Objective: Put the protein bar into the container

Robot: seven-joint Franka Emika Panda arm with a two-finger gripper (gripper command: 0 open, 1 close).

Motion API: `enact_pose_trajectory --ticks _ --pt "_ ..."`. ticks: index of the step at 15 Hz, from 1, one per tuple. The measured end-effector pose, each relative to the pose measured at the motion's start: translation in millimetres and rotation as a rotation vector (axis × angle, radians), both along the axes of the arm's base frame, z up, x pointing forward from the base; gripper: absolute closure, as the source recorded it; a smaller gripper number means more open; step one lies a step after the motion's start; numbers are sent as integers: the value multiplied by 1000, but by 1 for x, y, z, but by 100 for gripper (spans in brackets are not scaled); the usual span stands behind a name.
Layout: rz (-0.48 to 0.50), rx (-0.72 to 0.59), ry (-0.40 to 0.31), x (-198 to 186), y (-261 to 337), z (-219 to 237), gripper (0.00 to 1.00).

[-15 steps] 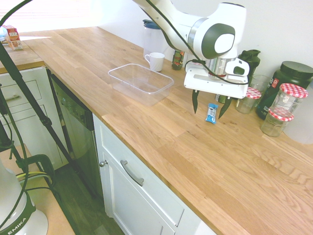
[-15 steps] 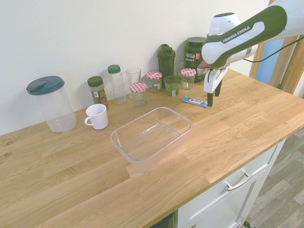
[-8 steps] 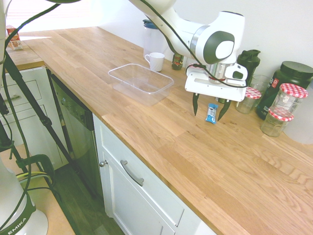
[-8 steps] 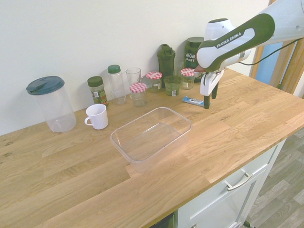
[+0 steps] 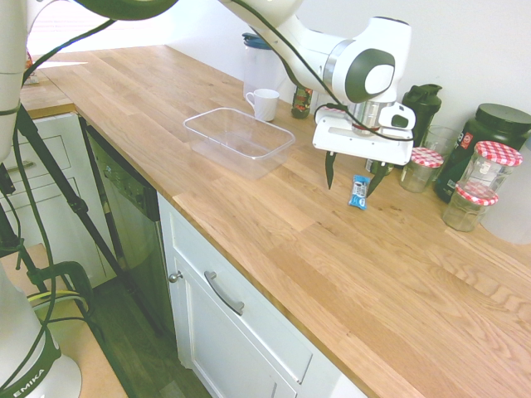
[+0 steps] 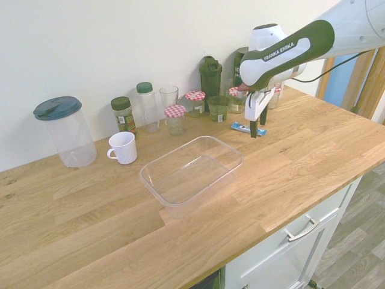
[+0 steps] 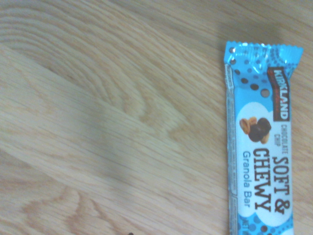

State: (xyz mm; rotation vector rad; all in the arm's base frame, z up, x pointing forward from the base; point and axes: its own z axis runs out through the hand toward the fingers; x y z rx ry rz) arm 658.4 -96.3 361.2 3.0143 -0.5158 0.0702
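The protein bar [image 5: 359, 191] lies flat on the wooden counter in its bright blue wrapper, in front of the jars. My gripper [image 5: 352, 177] hangs open just above it, one finger on each side of the bar and nothing between them. In the second exterior view the protein bar [image 6: 242, 127] pokes out to the left of the gripper [image 6: 257, 128]. The wrist view shows the protein bar [image 7: 261, 147] close up on the wood grain. The clear container [image 5: 199, 118] stands empty on the counter, apart from the bar, and appears again as the container [image 6: 237, 158] in mid-counter.
Along the wall stand glass jars with red-checked lids [image 5: 479, 196], a dark shaker bottle [image 6: 210, 77], a dark green tub [image 5: 489, 133], a white mug [image 6: 123, 147] and a tall clear jug with a blue lid [image 6: 65, 129]. The counter's front edge [image 5: 249, 257] drops to white cabinets.
The gripper has shifted a little along the counter toward the jars and the container's side, staying open. The protein bar and the container have not moved.
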Motion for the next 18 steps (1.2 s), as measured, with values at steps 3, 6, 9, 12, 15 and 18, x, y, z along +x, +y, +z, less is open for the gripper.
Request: enact_pose_trajectory --ticks 3,6,9,12,15,18 --pt "2 -1 5 8 2 -9 0" --pt "-1 -4 7 13 0 -11 0" --pt "-10 -7 12 19 -6 -11 0" --pt "-10 -9 17 26 -6 -16 0" --pt "-11 -10 18 36 -7 -16 0" --pt "-13 -9 26 46 -7 -10 0"
